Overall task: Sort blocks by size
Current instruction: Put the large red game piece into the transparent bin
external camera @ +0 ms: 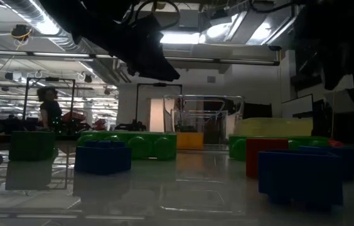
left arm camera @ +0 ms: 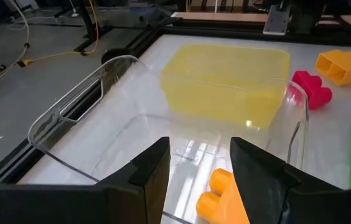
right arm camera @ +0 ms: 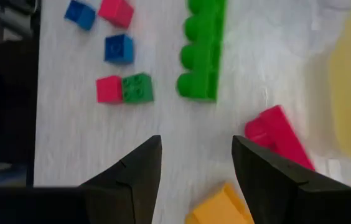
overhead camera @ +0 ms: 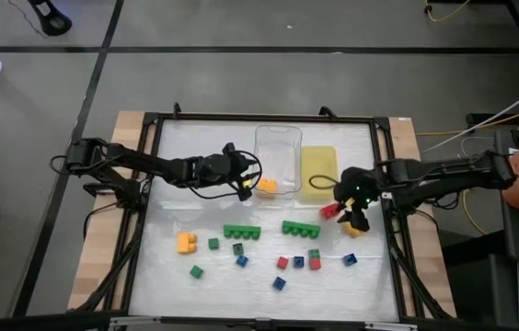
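Observation:
My left gripper (overhead camera: 243, 182) (left arm camera: 200, 152) is open and empty over the near left part of the clear tray (overhead camera: 278, 138). An orange block (overhead camera: 266, 187) (left arm camera: 221, 193) lies on the floor of that tray, just beyond the fingers. My right gripper (overhead camera: 351, 210) (right arm camera: 197, 149) is open and empty above the table, near the yellow tray's (overhead camera: 319, 170) near right corner. A red chunky block (overhead camera: 329, 211) (right arm camera: 279, 135) and an orange one (overhead camera: 352, 231) (right arm camera: 222, 208) lie on the table beside it. Two long green bars (overhead camera: 241, 232) (overhead camera: 300, 227) lie mid-table.
Small blocks lie scattered across the near half of the table: an orange chunk (overhead camera: 186, 242), green cubes (overhead camera: 213, 244) (overhead camera: 196, 272), and blue (overhead camera: 279, 283) (overhead camera: 350, 261) and red (overhead camera: 282, 263) cubes. A black frame (overhead camera: 149, 184) rims the table. A person (external camera: 49, 110) stands in the room beyond.

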